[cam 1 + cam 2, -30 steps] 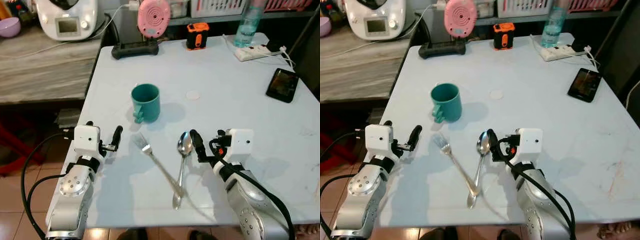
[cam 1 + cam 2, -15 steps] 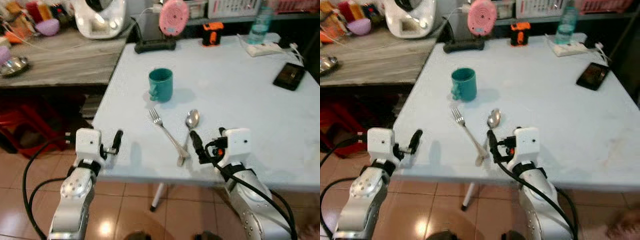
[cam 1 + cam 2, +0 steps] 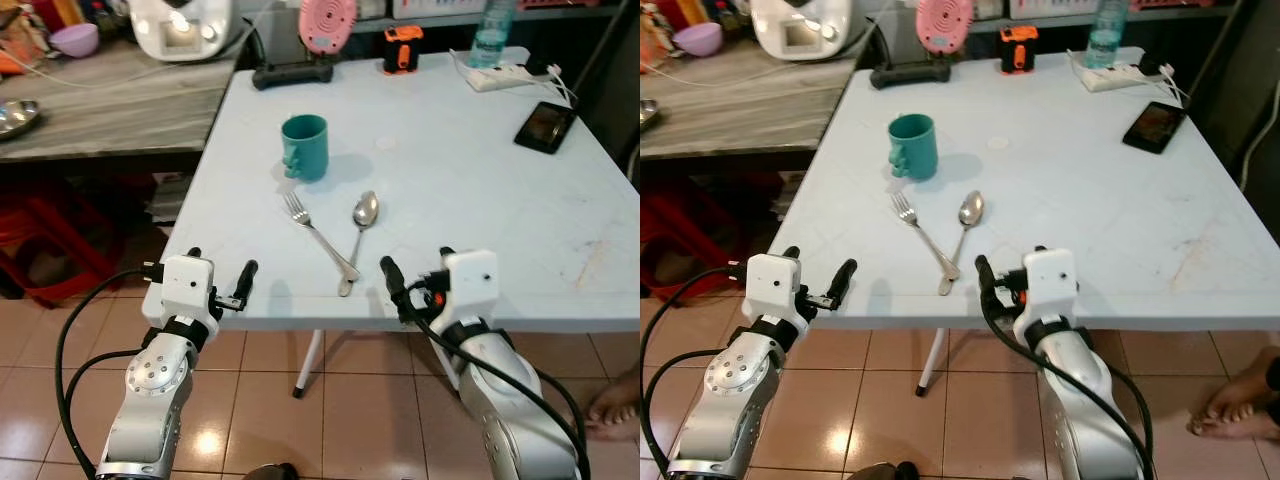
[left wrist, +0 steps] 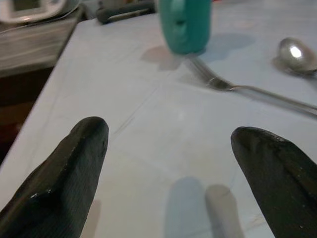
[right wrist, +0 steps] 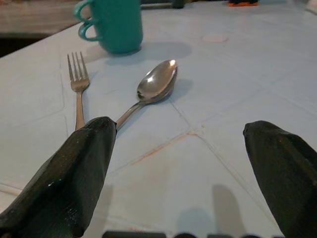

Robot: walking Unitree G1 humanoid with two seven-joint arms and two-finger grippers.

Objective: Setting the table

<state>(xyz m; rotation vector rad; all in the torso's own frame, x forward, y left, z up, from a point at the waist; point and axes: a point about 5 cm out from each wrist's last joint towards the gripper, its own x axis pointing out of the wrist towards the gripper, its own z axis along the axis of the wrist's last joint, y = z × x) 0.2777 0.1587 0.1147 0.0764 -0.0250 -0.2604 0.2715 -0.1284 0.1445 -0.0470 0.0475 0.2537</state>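
You see both grippers spread wide and empty at the table's (image 3: 480, 180) near edge: left gripper (image 3: 220, 292) lower left, right gripper (image 3: 415, 285) lower centre. The fork (image 3: 318, 235) and spoon (image 3: 357, 235) cross mid-frame, below the teal mug (image 3: 305, 147).

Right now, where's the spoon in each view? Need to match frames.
Left eye view: spoon lies at table centre, its handle crossing the fork near the front edge.
Right eye view: spoon in the same place, right of the fork.
Left wrist view: its bowl sits at the frame's edge.
Right wrist view: spoon mid-frame, ahead of the fingers.
Shared landmark: the teal mug, behind the cutlery.
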